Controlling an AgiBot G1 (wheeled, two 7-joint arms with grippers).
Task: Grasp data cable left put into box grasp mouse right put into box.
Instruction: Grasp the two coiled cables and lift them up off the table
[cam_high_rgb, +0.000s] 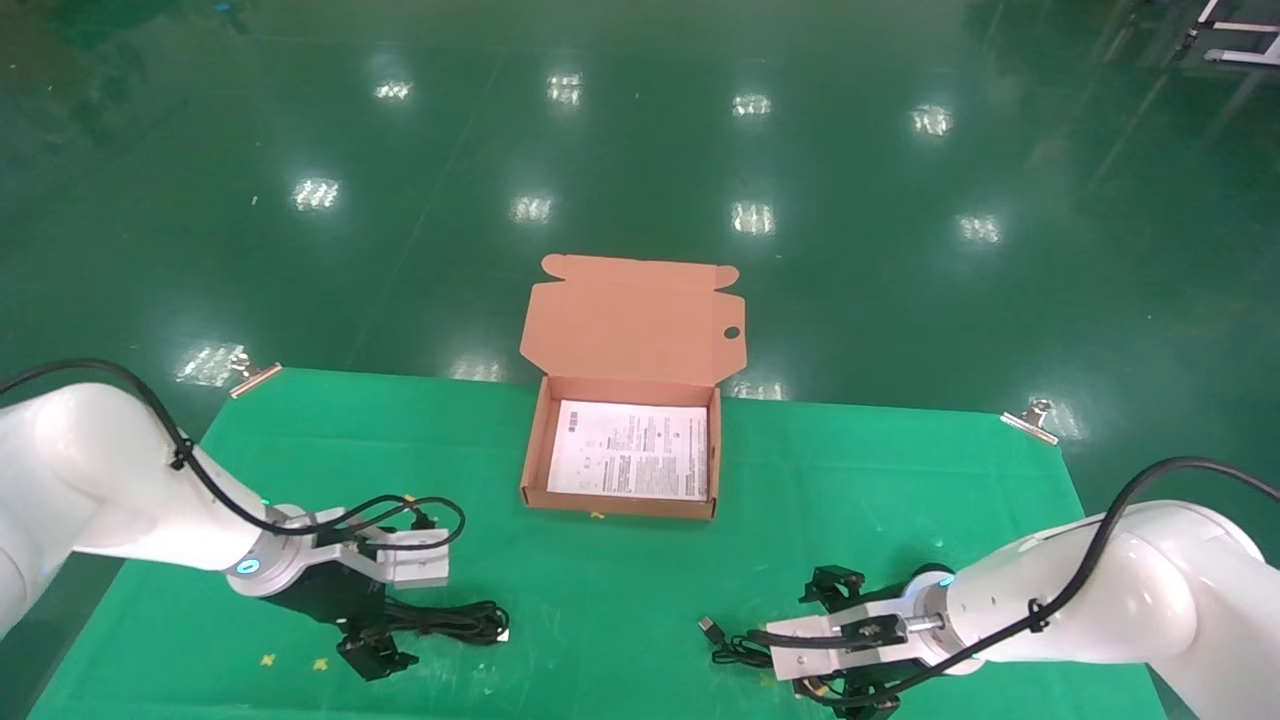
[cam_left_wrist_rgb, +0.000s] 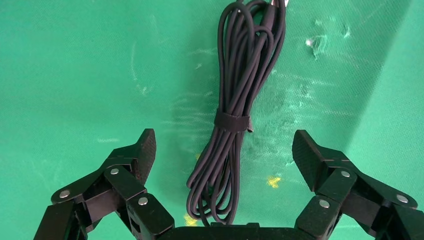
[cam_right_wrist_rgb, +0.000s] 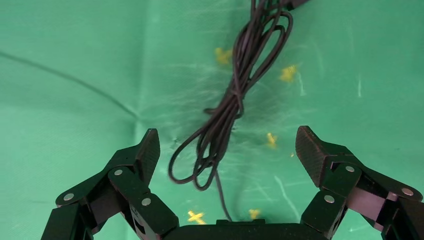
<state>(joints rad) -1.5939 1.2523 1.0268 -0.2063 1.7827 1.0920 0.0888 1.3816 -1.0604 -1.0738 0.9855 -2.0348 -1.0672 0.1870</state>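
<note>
1. Right gripper (cam_high_rgb: 835, 640) sits lowest in the head view, nearest me, well to the right of the box (cam_high_rgb: 532, 470) and nearer the table's front edge. Fingers spread wide, nothing between them.
2. Beneath it lies a loose coil of thin cord (cam_right_wrist_rgb: 227, 117), twisted at its middle, running lengthwise away from the palm and centred between the two fingertips (cam_right_wrist_rgb: 312, 150). A USB plug (cam_high_rgb: 709, 627) pokes out on the side toward the box.
3. Mouse body itself: cannot find it in any view; likely hidden under the right wrist. Judgement only.
4. Left gripper (cam_high_rgb: 375, 640) hangs low, well to the left of the box and also nearer the front edge. Released, jaws wide, empty.
5. Data cable (cam_left_wrist_rgb: 235, 115) lies flat on the green cloth (cam_high_rgb: 620, 590) directly under that gripper. Long axis runs straight out from the palm, tie band midway, near loops just at the palm's edge.
6. Key relation: the bundle lies along the gap between the left fingers (cam_left_wrist_rgb: 142, 150), not across it, so closing would pinch it across its narrow width. The left arm is plainly the nearer one for it.
7. Box stands open, lid (cam_high_rgb: 632, 320) folded back, leaflet (cam_high_rgb: 630, 450) showing, nothing yet inside.
</note>
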